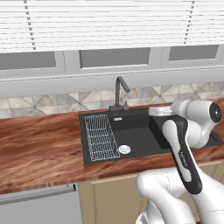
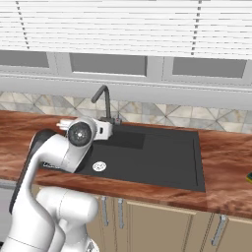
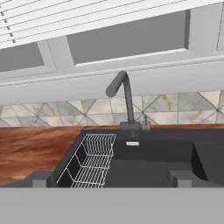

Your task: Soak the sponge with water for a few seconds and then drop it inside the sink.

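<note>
The gripper (image 3: 112,178) hangs over the black sink (image 1: 135,133), fingertips spread wide and pinching nothing, facing the faucet (image 3: 124,103); no water runs. The sponge (image 2: 250,177) seems to be that yellow-green sliver at the counter's far right edge; reaching blind, the arm could clip the faucet or nudge it off.

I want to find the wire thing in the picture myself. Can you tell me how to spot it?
Look at the big black sink sunk into the brown wooden counter, below the window. The white wire rack sits inside the basin at its left end, to the left of the dark faucet. It is the only white grid of thin bars there; the round silver drain beside it is small and solid.
</note>
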